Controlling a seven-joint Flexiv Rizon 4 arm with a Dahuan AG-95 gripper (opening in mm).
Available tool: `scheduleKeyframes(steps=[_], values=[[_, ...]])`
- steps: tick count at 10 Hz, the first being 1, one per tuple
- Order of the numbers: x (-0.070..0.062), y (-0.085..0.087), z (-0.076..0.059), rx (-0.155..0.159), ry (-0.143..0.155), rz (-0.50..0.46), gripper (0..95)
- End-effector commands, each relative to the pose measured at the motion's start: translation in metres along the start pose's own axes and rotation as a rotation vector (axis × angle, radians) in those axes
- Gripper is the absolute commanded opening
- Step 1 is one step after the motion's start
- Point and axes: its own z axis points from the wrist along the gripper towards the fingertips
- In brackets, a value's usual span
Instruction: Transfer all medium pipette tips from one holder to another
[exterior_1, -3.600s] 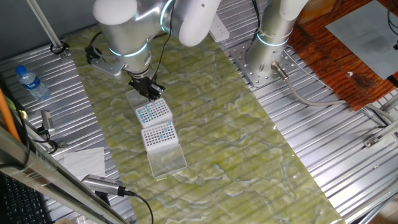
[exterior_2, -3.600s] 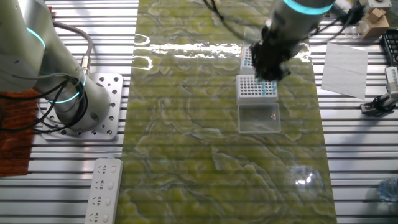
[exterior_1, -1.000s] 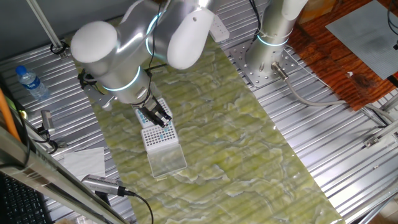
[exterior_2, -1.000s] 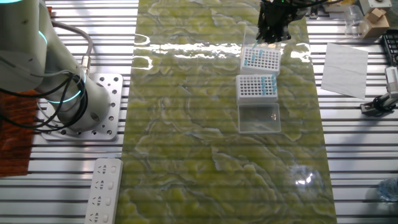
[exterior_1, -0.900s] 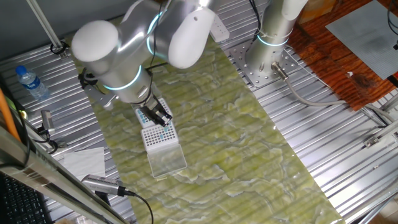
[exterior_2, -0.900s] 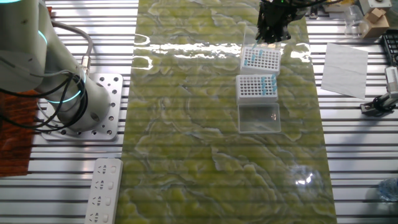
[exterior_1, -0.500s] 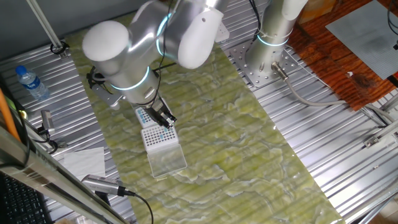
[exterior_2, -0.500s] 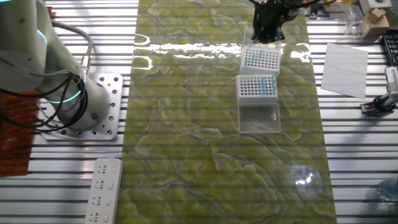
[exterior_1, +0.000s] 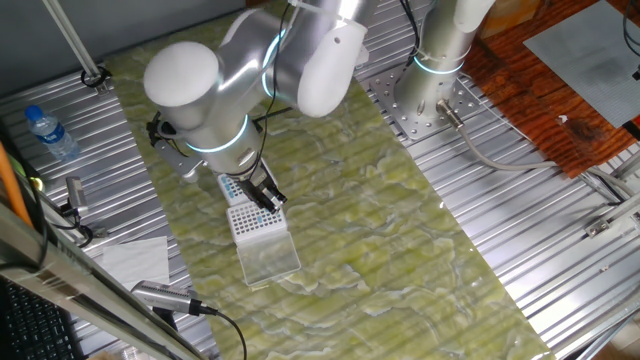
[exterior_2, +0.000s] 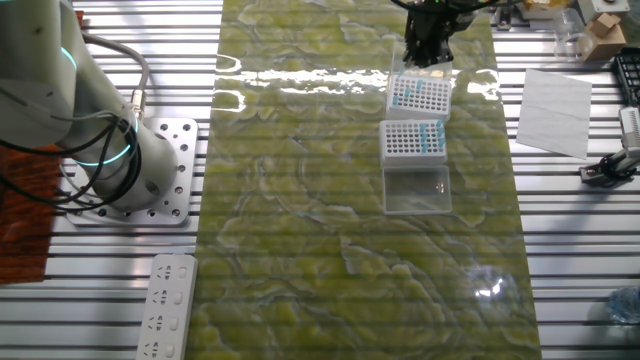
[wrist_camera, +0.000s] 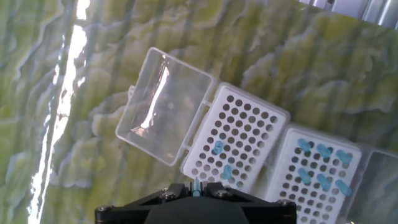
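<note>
Two racks (wrist_camera: 235, 140) (wrist_camera: 314, 174) side by side on mat (exterior_2: 300, 200); open lid (wrist_camera: 163, 113) beside the first; gripper (wrist_camera: 196, 190) above them.

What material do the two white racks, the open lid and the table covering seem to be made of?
Both white racks look like moulded opaque plastic, matte, with evenly spaced round holes. The open lid appears to be clear glossy plastic: the covering shows through it and it carries a bright glare. The table covering looks like a glossy green marbled sheet, possibly vinyl, because it reflects light.
</note>
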Motion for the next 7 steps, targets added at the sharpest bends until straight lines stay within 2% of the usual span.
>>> scheduleKeyframes(steps=[1, 6, 7], values=[[0.0003, 0.0008, 0.001, 0.0, -0.002, -0.001, 0.0], [-0.0003, 0.002, 0.0036, 0.001, -0.006, -0.001, 0.0], [0.0027, 0.0009, 0.0071, 0.004, -0.015, -0.006, 0.0]])
